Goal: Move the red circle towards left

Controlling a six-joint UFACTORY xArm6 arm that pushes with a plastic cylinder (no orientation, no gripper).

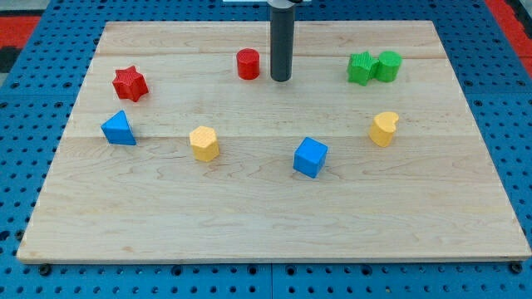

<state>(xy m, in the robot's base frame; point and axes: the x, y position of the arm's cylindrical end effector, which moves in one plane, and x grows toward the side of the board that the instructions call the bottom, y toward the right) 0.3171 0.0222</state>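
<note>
The red circle (248,64) is a short red cylinder standing near the view's top, a little left of centre, on the wooden board (274,224). My tip (281,79) is the lower end of the dark rod coming down from the view's top. It stands just to the right of the red circle, with a small gap between them.
A red star (130,83) and a blue triangle (118,129) lie at the view's left. A yellow hexagon (204,143) and a blue cube (310,157) sit in the middle. A green star (361,68), a green cylinder (387,66) and a yellow heart (383,129) are at the right.
</note>
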